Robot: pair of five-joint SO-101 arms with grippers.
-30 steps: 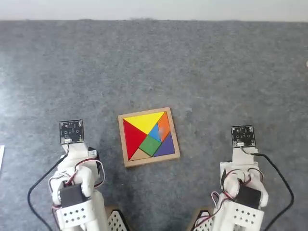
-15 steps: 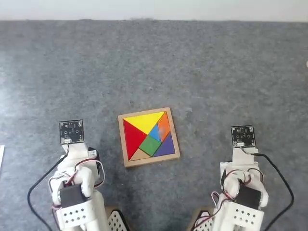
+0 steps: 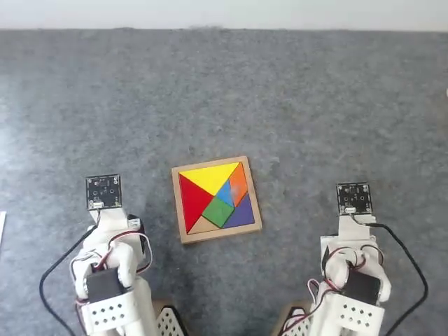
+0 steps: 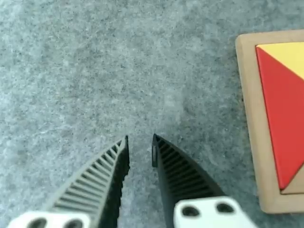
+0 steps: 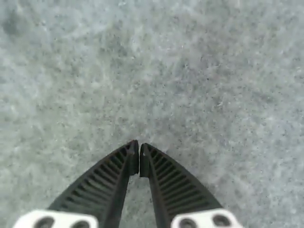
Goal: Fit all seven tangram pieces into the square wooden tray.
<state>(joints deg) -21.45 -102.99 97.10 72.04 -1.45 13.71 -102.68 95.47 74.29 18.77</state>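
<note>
Your square wooden tray (image 3: 177,205) lies flat on the grey, felt-like worktop (image 3: 315,105), between the two arms and turned slightly askew. All seven pieces sit inside its frame and fill the square. The yellow triangle (image 3: 208,177) runs along the far edge and the red triangle (image 3: 192,199) along the left edge. The small blue triangle (image 3: 225,192) sits at the middle, with the orange parallelogram (image 3: 239,183) by the right edge. The green square (image 3: 220,210) lies nearer you, the purple triangle (image 3: 241,212) is in the near right corner, and the tan triangle (image 3: 201,225) lies along the near edge.

Your left pincer (image 4: 140,142) hangs just above bare worktop, beside the tray's left rim (image 4: 247,118). Its tips are slightly parted and it grasps nothing. Your right pincer (image 5: 138,147) is clenched tip to tip over bare worktop, holding nothing. Both arms sit drawn back at the near edge, the left arm (image 3: 108,273) and the right arm (image 3: 353,269) well apart from the tray.
</note>
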